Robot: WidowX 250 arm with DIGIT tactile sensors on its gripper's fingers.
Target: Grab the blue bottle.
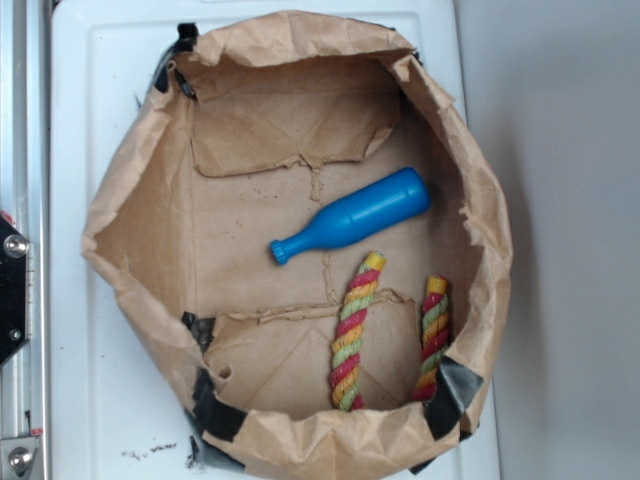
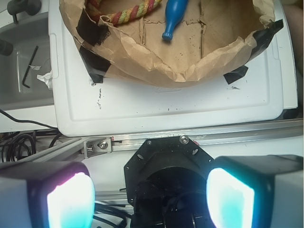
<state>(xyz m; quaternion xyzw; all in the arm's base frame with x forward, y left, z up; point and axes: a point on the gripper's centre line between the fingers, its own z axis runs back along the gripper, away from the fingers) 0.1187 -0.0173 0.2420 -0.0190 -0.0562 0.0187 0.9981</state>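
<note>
Gripper [image 2: 149,190] pads glow cyan, spread apart, empty; glossy tapered blue bottle [image 1: 352,226] lies in crinkled paper bag [image 1: 140,215].

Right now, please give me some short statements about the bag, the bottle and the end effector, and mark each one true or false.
1. The blue bottle lies on its side inside the brown paper bag. True.
2. The end effector is shut on the bottle. False: it is open and outside the bag.
3. Two twisted rope pieces lie in the bag. True.
4. The bottle rests on top of a rope piece. False: it lies apart from them on the bag floor.
5. The bag sits on a white board. True.
</note>
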